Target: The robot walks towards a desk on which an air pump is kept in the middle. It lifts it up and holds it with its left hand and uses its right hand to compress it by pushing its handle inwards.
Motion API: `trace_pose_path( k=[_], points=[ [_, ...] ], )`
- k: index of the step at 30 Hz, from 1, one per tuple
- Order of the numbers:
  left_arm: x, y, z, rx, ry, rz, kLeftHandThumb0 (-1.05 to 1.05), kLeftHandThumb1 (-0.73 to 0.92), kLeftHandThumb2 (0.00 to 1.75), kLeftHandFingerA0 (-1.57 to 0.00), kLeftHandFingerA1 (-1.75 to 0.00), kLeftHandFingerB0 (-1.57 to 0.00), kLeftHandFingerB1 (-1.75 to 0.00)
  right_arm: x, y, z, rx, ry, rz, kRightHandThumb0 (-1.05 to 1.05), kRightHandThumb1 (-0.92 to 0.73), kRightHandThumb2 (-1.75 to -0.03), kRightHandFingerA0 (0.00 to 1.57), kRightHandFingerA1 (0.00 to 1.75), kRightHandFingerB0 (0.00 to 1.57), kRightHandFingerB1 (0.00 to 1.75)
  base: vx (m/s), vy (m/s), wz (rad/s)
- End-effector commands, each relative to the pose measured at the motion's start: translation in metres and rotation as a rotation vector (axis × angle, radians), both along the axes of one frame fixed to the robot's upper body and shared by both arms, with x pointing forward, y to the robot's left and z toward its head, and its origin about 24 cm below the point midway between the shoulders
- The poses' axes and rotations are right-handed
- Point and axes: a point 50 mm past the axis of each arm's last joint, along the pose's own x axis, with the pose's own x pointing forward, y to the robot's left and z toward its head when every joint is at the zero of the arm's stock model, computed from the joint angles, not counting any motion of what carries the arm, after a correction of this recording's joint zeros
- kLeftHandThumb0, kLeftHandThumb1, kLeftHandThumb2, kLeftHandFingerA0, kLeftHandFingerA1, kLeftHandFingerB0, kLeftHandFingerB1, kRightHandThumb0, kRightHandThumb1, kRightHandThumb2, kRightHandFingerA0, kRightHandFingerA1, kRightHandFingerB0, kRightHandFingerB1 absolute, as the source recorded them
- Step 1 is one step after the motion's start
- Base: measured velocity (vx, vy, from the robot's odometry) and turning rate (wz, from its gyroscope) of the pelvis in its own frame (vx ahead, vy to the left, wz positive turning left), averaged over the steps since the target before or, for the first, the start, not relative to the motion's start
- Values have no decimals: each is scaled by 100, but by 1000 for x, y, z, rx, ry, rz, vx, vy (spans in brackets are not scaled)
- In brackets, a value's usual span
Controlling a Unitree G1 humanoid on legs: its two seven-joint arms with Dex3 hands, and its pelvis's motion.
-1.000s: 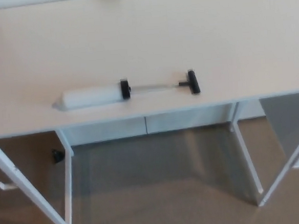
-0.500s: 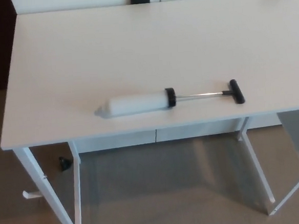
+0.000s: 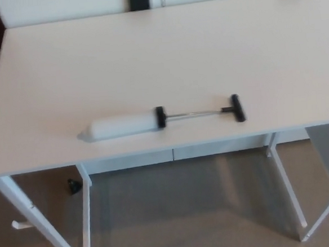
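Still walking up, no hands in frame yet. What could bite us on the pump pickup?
1. The air pump lies near the desk's front edge; a nudge could roll it off.
2. Its rod is drawn out, handle far from the barrel; a one-hand lift may tip or swing.

Matt, smooth pale desk top (image 3: 148, 57); air pump (image 3: 161, 119) with matt white plastic barrel, black plastic collar and handle (image 3: 238, 107), shiny metal rod; matt carpeted floor (image 3: 187, 212).
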Motion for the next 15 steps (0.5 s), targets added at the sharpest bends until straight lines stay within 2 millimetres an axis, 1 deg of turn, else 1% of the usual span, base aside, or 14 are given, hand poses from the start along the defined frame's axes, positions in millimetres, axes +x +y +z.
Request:
trace_pose_path(
  k=[1, 2, 6, 7, 9, 10, 13, 15],
  points=[
    [0, 7, 3, 1, 8, 25, -17, 60, 102, -35, -59, -13, -48, 2, 1, 1, -9, -9, 6, -23, -60, -58, 71, 44, 58, 40, 3, -163, 1],
    [1, 7, 3, -3, 7, 29, -19, 81, 63, -47, -45, -27, -31, 3, 1, 1, -12, -13, 3, -21, -61, -58, 73, 45, 59, 41, 1, -134, -4],
    [2, 7, 4, -6, 0, 26, -19, 79, 63, -45, -44, -26, -31, 6, 2, 1, -9, -11, -2, -24, -59, -58, 75, 45, 59, 41, 0, -29, -1],
    [2, 6, 4, -8, -2, 24, -17, 61, 103, -33, -59, -11, -47, 6, 2, 1, -5, -14, -2, -24, -59, -58, 74, 45, 58, 41, 0, 0, 0],
    [2, 6, 5, -11, -4, 22, -17, 61, 103, -33, -59, -11, -47, 6, 2, 1, -1, -18, -1, -24, -59, -58, 74, 45, 58, 41, 8, 44, -4],
    [4, 6, 6, -12, -6, 20, -20, 85, 65, -45, -44, -25, -31, 7, 2, 1, -5, -14, 6, -24, -60, -58, 69, 44, 56, 40, 16, 91, -8],
    [6, 5, 8, -8, -1, 32, -20, 84, 64, -46, -44, -26, -31, 8, 2, 1, -7, -9, 6, -25, -58, -57, 72, 45, 57, 40, 45, 170, -6],
    [6, 5, 9, -6, 1, 36, -20, 84, 64, -46, -44, -26, -31, 8, 2, 1, -6, -10, 3, -25, -58, -57, 72, 45, 57, 40, 49, 170, 16]
  ],
)
